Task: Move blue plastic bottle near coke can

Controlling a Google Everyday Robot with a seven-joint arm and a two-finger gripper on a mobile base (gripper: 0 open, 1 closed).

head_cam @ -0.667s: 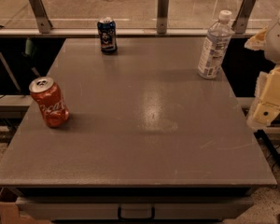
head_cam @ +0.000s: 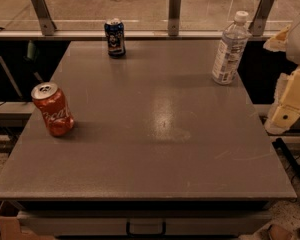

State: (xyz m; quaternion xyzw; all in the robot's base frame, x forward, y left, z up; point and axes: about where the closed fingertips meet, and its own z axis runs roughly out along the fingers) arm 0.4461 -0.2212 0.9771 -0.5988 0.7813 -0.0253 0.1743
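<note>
The coke can (head_cam: 52,109) is leaning slightly near the left edge of the grey table (head_cam: 155,174), showing white script on its red side. Bare tabletop is stretching wide between it and the other things. A dark blue can (head_cam: 115,37) is standing at the far edge, its print unreadable. The blue plastic bottle (head_cam: 230,51) is standing upright near the far right corner, capped, its label unreadable, well apart from the coke can. The gripper (head_cam: 289,106) is hanging beyond the table's right edge, apart from the bottle; it is open.
</note>
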